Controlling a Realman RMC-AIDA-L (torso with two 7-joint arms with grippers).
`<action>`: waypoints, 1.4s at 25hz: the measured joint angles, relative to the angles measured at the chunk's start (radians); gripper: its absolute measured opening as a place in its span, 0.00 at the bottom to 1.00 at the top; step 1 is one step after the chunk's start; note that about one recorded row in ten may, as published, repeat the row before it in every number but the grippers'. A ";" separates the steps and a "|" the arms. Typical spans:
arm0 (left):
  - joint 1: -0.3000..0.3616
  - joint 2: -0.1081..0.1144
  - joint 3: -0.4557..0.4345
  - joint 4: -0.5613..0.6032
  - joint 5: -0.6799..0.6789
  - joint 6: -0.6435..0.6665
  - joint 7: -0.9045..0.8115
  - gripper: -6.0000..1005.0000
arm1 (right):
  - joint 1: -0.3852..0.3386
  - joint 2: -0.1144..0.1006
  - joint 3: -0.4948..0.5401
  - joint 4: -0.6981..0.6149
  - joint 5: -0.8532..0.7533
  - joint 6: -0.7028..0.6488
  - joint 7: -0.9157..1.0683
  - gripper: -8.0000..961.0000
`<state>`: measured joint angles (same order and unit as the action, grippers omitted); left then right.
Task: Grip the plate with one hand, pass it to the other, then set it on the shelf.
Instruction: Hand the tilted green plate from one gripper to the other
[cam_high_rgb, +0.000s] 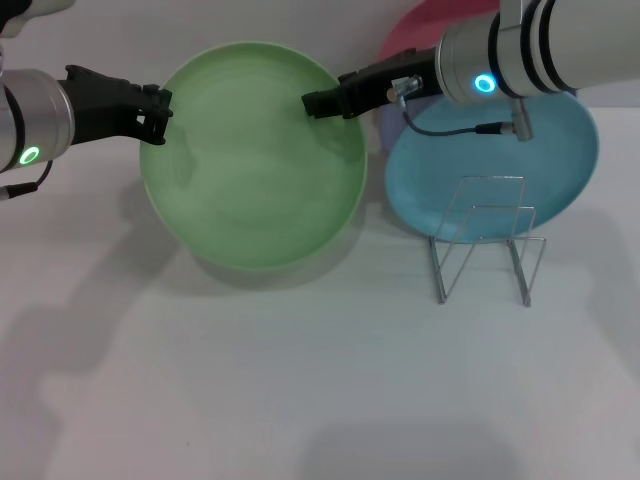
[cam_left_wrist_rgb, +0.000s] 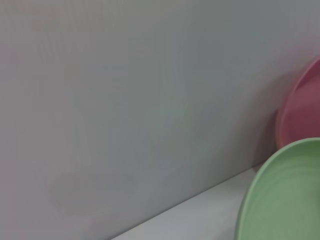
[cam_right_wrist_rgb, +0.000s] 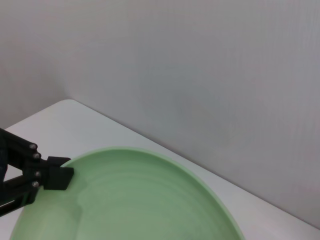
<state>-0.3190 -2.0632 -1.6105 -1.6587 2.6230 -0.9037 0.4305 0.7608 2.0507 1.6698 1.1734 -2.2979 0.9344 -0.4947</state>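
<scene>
**White counter, plate held between two arms**

White counter (cam_high_rgb: 300, 390) and a plain grey wall form the setting. The plate (cam_high_rgb: 255, 155) is held above the counter, its shadow cast below, with an end effector at each side. The left end effector (cam_high_rgb: 155, 113) is pinched on the rim at 9 o'clock; the right end effector (cam_high_rgb: 322, 100) is set over the rim near 2 o'clock, and whether it is pressed together on the rim cannot be told. The handover appears to be in progress.

For this step, a firm grip by the receiving side should be confirmed before the other is released, and the plate kept level so it is not tipped out.

The shelf (cam_high_rgb: 487, 240) stands on the counter at 3 to 4 o'clock from the plate, well apart. A blue plate (cam_high_rgb: 560, 160) lies just behind and partly under it, and a pink plate (cam_high_rgb: 410, 35) beyond at 1 o'clock. The blue plate could be struck when the shelf is approached.
</scene>
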 joint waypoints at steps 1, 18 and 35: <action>0.000 0.000 -0.002 0.000 0.000 0.000 0.000 0.09 | 0.000 0.000 0.000 0.000 0.000 0.000 0.000 0.74; 0.010 -0.001 0.011 -0.012 -0.013 -0.004 0.002 0.10 | -0.072 0.022 -0.001 0.092 -0.006 -0.013 -0.091 0.15; 0.059 0.000 0.035 -0.107 -0.014 -0.005 0.002 0.55 | -0.112 0.023 -0.008 0.141 -0.025 -0.012 -0.090 0.04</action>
<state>-0.2605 -2.0632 -1.5752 -1.7661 2.6091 -0.9084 0.4326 0.6485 2.0740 1.6623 1.3148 -2.3230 0.9225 -0.5850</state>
